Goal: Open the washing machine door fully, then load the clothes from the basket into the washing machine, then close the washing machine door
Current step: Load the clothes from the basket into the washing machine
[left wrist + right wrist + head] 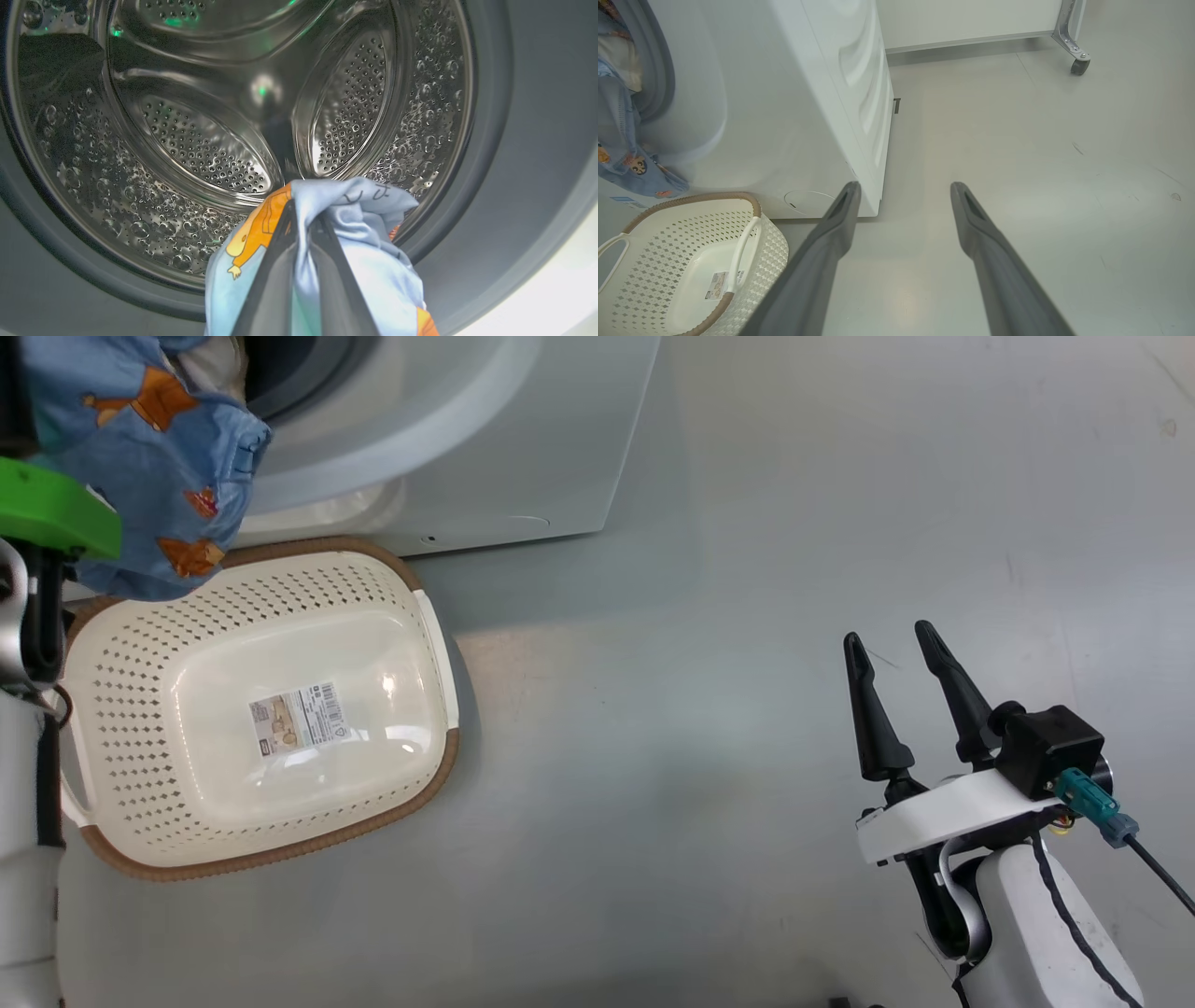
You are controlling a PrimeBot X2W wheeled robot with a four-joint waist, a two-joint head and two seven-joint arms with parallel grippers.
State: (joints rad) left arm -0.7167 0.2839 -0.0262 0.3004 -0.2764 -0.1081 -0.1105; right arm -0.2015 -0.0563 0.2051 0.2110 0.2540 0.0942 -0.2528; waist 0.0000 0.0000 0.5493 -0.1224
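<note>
**Last bundle at the drum mouth**

At the far left, the left gripper (pixel 302 215) is clamped on the clothes (pixel 364 242). The blue bundle is pinched between its fingers and held up before the steel drum (pixel 205 149) of the washing machine (pixel 523 448) (the mouth is unobstructed, so the door-opening step looks done). Held low and hanging down, the fabric may catch on the grey rubber ring (pixel 486 140) when pushed in. Just below sits the basket (pixel 121 653), tucked against the machine's front to keep each carry short. Its bottom label (pixel 297 719) shows bare, so this is probably the final load. Far right, over the floor (pixel 700 663), the right gripper (pixel 888 635) waits with fingers spread, holding nothing, well out of the way.
</note>
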